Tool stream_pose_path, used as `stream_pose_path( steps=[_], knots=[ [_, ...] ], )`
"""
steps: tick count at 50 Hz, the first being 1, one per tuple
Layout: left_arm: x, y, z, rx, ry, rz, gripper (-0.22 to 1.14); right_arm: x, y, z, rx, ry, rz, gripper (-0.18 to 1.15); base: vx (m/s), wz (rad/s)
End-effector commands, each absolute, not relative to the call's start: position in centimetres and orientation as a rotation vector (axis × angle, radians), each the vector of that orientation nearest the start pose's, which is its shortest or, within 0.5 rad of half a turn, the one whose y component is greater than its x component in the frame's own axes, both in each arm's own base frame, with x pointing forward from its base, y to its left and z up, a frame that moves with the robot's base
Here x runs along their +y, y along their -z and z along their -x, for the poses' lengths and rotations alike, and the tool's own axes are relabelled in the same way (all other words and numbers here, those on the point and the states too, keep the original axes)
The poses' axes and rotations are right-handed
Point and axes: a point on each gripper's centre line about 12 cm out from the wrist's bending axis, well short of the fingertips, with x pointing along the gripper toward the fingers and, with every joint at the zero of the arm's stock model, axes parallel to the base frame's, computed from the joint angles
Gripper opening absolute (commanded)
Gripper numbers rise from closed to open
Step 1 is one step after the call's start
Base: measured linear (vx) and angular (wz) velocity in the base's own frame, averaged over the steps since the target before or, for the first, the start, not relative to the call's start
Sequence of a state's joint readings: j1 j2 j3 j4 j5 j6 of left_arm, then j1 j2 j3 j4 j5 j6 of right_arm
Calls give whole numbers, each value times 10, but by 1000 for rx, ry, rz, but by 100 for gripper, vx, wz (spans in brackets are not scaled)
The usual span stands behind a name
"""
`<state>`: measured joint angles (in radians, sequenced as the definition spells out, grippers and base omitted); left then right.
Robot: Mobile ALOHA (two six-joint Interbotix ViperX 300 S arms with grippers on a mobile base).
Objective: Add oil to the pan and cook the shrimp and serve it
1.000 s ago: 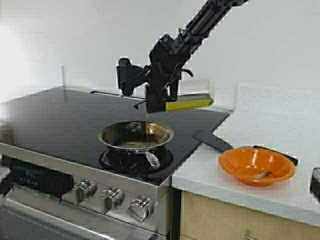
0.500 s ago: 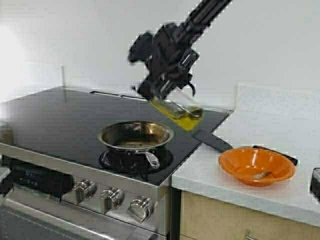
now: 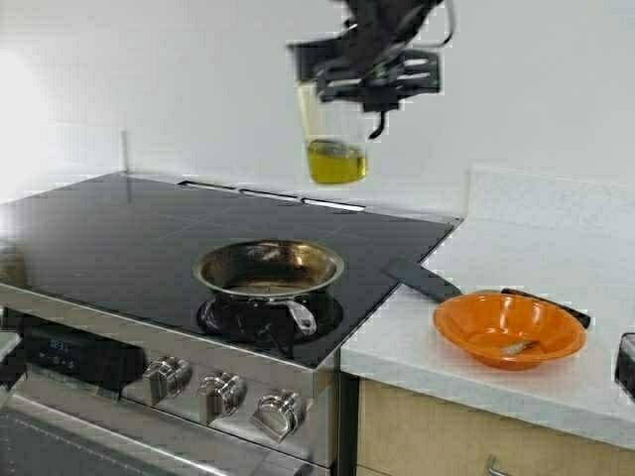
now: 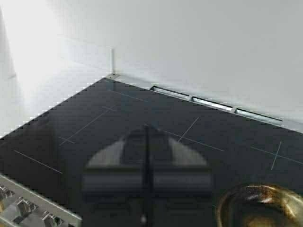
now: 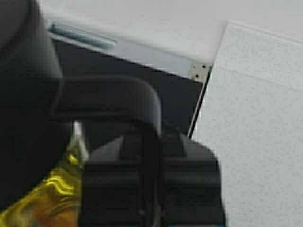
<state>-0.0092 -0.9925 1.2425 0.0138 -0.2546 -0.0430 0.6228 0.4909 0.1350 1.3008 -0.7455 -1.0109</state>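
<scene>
My right gripper (image 3: 382, 74) holds a clear jug upright, high above the back of the stove, shut on its black side handle (image 5: 137, 94). The yellow-green oil (image 3: 335, 162) fills the jug's bottom. Under it and nearer to me, the steel pan (image 3: 269, 270) sits on the front burner, its inside golden-brown with a wet sheen. The shrimp (image 3: 519, 347), a small pale piece, lies in the orange bowl (image 3: 476, 315) on the counter. In the left wrist view my left gripper (image 4: 147, 130) hangs shut and empty over the black cooktop, left of the pan (image 4: 265, 208).
A black spatula (image 3: 422, 281) lies across the stove's right edge and the white counter (image 3: 417, 347). Stove knobs (image 3: 223, 397) line the front panel. A dark object (image 3: 625, 365) sits at the far right edge. The wall rises close behind the stove.
The right arm has swung the jug from tipped flat over the pan to upright and lifted it higher. The thin stream of oil into the pan has stopped.
</scene>
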Motion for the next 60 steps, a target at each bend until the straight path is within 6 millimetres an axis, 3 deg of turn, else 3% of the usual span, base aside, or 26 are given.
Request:
stream_pose_path(
  steps=[1,9,21,38,49,54,60],
  knots=[
    [-2,-269,-191,-11,13,31,3,226,-212,-455,194,97,-33,6,0,0],
    [-2,-270,-191,-12,13,31,3,191,-232,-434,193,100,-18,6,0,0],
    [-2,-269,-191,-11,13,31,3,115,-251,-414,242,135,-67,6,0,0],
    [-2,-269,-191,-9,13,30,3,-12,-267,-423,245,262,-34,6,0,0],
    [-2,-269,-191,-9,11,28,3,-104,-260,-437,235,427,-75,6,0,0],
    [-2,-269,-191,-11,13,27,3,-141,-244,-445,243,495,-109,6,0,0],
    [-2,-268,-191,-8,13,19,3,-172,-220,-464,268,525,-56,6,0,0]
  ],
)
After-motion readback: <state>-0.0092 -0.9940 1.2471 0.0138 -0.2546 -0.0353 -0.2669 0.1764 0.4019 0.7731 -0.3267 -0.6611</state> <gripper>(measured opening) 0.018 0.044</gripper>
